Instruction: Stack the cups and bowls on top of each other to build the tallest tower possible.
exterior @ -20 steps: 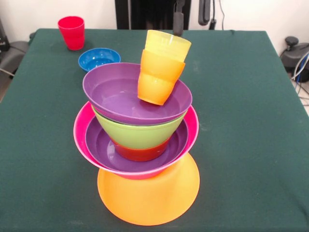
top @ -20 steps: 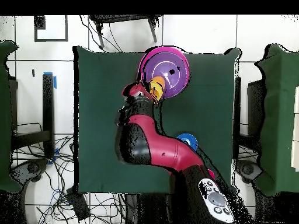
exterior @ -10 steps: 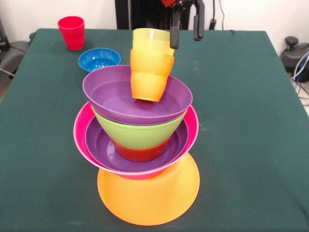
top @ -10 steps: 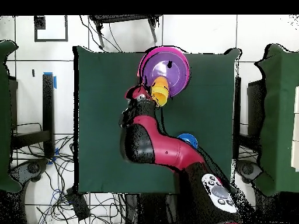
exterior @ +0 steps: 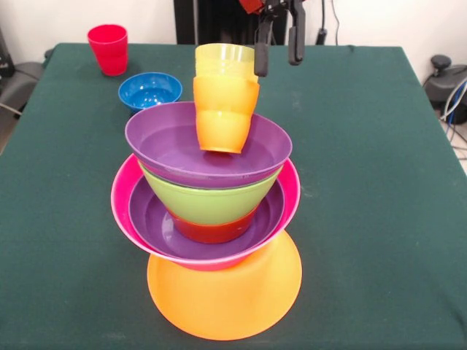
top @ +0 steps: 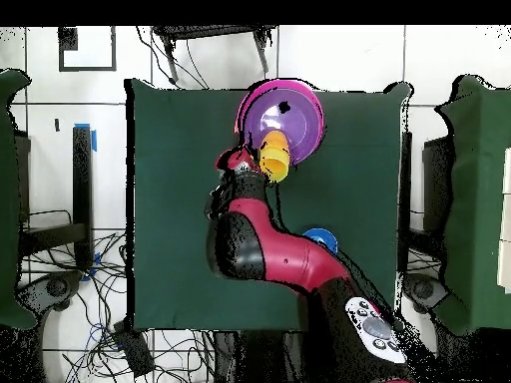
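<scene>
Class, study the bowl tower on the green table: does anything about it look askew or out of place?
Yes. The two nested cups, yellow cup in orange cup, sit off-centre in the top purple bowl and lean slightly. The stacked bowls also overhang the upturned orange bowl at the base. The open gripper hangs beside the cups, one finger touching the yellow cup.

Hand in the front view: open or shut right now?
Open. The hand shows two fingers hanging apart with clear space between them, beside the yellow cup, gripping nothing.
</scene>
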### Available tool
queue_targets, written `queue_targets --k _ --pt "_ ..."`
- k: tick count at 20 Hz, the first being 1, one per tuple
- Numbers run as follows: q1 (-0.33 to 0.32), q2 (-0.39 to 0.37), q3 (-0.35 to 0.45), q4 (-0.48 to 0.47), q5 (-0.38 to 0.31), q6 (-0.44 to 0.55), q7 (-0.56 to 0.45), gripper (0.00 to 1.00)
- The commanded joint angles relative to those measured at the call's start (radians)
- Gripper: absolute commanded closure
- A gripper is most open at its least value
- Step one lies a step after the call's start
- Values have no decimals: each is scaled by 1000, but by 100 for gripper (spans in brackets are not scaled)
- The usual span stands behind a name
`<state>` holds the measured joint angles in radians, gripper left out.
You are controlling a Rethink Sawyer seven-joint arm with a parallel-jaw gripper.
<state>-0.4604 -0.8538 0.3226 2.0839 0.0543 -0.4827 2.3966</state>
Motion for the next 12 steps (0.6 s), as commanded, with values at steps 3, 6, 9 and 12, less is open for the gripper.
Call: queue_targets --k 3,6,9,12 --pt "2 -62 71 70 -24 78 201 0" --pt "-10 -113 84 84 -18 123 199 0" --pt "-30 -156 102 100 -18 162 198 0" --pt "-52 -142 122 112 -33 146 204 0"
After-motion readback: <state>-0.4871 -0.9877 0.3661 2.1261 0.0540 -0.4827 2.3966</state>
